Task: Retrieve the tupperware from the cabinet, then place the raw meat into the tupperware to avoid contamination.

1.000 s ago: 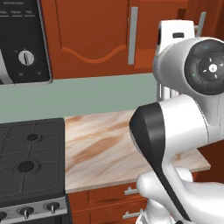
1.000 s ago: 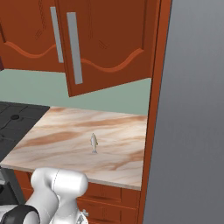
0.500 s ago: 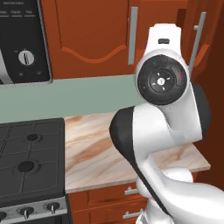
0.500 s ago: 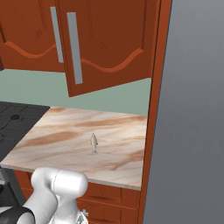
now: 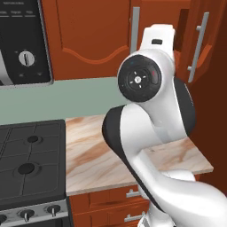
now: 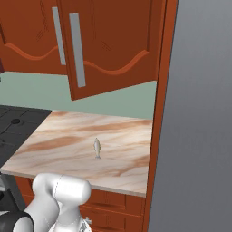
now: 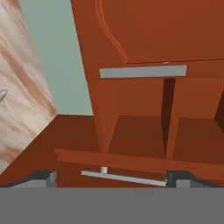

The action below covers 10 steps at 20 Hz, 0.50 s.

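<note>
the gripper (image 7: 111, 178) is standing with its jaws spread wide and nothing between them, and we are recording it as released and empty. it is facing the cabinet (image 7: 135, 135), whose interior is showing as bare wooden compartments split by shelf boards. we are reading one door as swung outward in the right base view, with its bar handle (image 6: 77, 50) hanging out over the counter (image 6: 59, 140). where the tupperware is sitting we cannot tell; we are judging it to be lying deeper inside or behind a door edge. the raw meat (image 6: 97, 148) is lying on the marble counter, well apart from the front edge and from the arm. we are flagging four hazards. first, a door edge with its handle is lying just in front of the spread fingers, and a straight advance is risking a strike on it, which could push the door further or stall the arm. second, the hand view is sitting rolled against the cabinet, so we are judging that a shelf board could catch a finger on entry. third, with the box unlocated, a blind reach is risking shoving it back or tipping it off the shelf. fourth, the bulky elbow is hanging over the counter in the left base view, and a wide swing is risking sweeping the small, light meat off the counter.
</note>
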{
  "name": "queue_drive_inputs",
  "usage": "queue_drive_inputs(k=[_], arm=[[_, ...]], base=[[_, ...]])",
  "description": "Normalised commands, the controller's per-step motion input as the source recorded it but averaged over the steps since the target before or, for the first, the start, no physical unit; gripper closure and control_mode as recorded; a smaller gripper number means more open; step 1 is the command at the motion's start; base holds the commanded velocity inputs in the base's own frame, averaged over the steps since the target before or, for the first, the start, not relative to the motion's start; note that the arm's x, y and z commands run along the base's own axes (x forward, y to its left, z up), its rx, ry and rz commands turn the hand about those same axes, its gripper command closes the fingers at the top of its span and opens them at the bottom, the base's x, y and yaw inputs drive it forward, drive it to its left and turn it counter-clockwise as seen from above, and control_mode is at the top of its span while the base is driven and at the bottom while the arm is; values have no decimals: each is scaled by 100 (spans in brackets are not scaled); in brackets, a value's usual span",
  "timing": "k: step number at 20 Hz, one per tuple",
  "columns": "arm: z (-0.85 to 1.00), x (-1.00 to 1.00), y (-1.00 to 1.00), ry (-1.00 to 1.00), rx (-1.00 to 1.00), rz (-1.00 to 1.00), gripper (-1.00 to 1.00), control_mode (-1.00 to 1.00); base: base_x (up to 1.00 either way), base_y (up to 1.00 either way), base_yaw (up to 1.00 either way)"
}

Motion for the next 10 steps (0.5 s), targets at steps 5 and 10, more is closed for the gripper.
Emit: queue_drive_inputs(k=[5, 10], arm=[[-10, 5, -23, 0, 0, -7, -100, -100], [-16, 17, -23, 0, 0, -9, -100, -100]], base=[[0, 0, 0], [0, 0, 0]])
